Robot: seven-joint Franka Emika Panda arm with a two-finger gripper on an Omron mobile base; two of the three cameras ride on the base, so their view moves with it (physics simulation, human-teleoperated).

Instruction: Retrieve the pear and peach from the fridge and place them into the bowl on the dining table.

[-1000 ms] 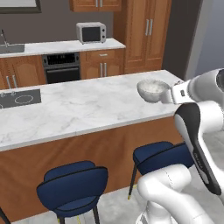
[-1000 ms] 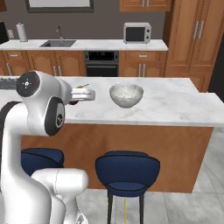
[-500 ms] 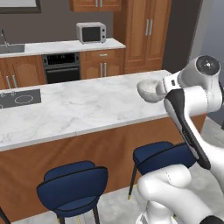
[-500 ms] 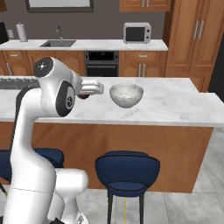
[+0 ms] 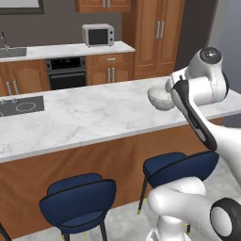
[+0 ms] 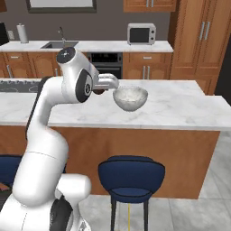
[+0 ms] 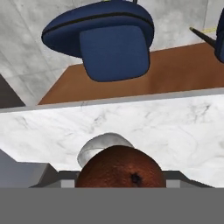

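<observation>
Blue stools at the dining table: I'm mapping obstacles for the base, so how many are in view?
2. One stool sits left of the robot and one stool just ahead of its base, both tucked against the dining table. More may sit out of frame.

Two base cameras look forward over the arm from behind, left and right, sharing the marble counter, the bowl and stools. The hand camera hangs close above the counter edge, facing down.
</observation>
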